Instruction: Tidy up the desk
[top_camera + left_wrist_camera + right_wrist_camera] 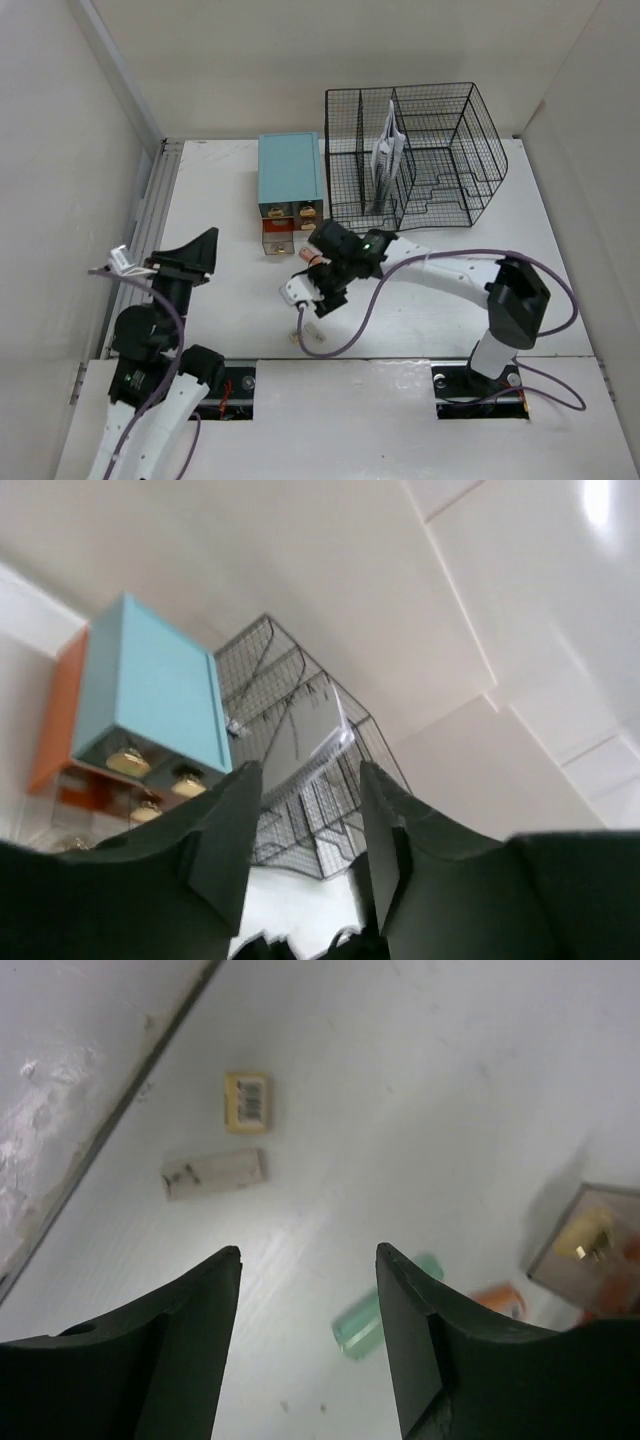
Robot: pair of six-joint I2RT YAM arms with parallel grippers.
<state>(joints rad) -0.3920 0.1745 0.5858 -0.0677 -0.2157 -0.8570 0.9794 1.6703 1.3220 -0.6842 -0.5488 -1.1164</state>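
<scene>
The white desk (225,305) has a grey rail (140,230) along its left edge. My right gripper (322,292) hangs open and empty low over the desk's middle. In the right wrist view it (310,1252) is above bare desk (400,1080). A green translucent cylinder (385,1310) lies beside its right finger, and a white eraser (213,1173) and a yellow barcode tag (246,1100) lie beyond. My left gripper (200,248) is raised at the left, open and empty (308,770).
A teal-topped drawer box (290,175) stands at the back with a clear drawer (278,238) pulled out, with a gold handle on its front. An orange item (497,1298) lies near it. A black wire-mesh rack (415,155) with papers stands at the back right.
</scene>
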